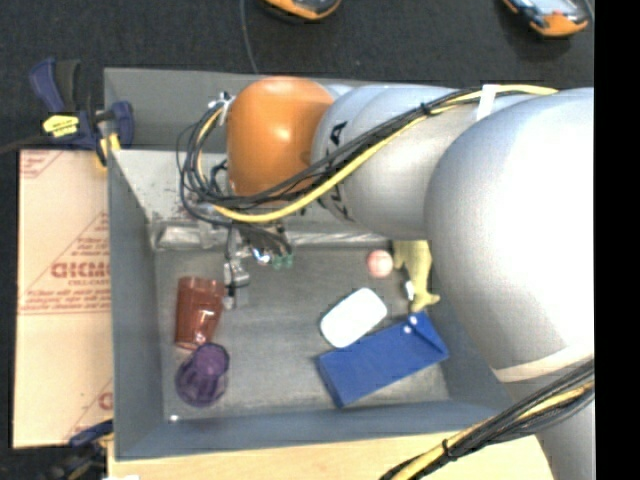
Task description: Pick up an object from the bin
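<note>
— Cup, red-brown: whereabouts?
— Lies on the bin floor at the left, close to the left wall, long side running up and down the camera view.
— And the hand?
— Hangs low just beside the cup's upper right corner, below the orange cover and a tangle of black and yellow cables. Cannot tell whether open or closed: too small and dark at that spot. Cannot tell either whether touching the cup or just off it.
— Anything up against the cup?
— Purple lump, see-through looking, right at its lower end, touching or very nearly, toward the front left corner.
— Elsewhere on the floor?
— Well apart, to the right: white oval, tilted, mid-floor, its lower edge meeting the upper left corner of a blue flat box. Farther back, small pink ball near the rear wall, just beside a yellow piece, partly hidden under the arm.
— About the arm itself?
— Reaches in from the right, grey and bulky, covering the right part of the bin; wrist over the rear left area, above the cup's far end.
</note>
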Robot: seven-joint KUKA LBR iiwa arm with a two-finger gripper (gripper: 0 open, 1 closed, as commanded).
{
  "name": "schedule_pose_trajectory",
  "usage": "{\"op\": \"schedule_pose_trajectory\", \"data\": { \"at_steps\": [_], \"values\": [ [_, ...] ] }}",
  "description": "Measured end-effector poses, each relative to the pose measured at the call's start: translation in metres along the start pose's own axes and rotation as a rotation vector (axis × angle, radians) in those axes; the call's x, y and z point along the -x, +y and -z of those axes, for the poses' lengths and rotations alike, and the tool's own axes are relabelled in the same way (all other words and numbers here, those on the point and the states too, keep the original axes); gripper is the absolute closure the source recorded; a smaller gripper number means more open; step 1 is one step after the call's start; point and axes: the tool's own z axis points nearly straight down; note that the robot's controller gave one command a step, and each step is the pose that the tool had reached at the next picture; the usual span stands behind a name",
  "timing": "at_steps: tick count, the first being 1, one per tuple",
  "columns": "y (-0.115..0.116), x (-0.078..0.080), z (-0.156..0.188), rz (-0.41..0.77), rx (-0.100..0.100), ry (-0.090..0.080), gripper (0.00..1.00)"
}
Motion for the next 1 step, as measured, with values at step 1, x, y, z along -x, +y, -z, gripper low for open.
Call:
{"op": "schedule_pose_trajectory", "data": {
  "at_steps": [1],
  "values": [
    [0.0206, -0.0056, -0.0395, 0.302, 0.001, 0.007, 0.00]
  ]
}}
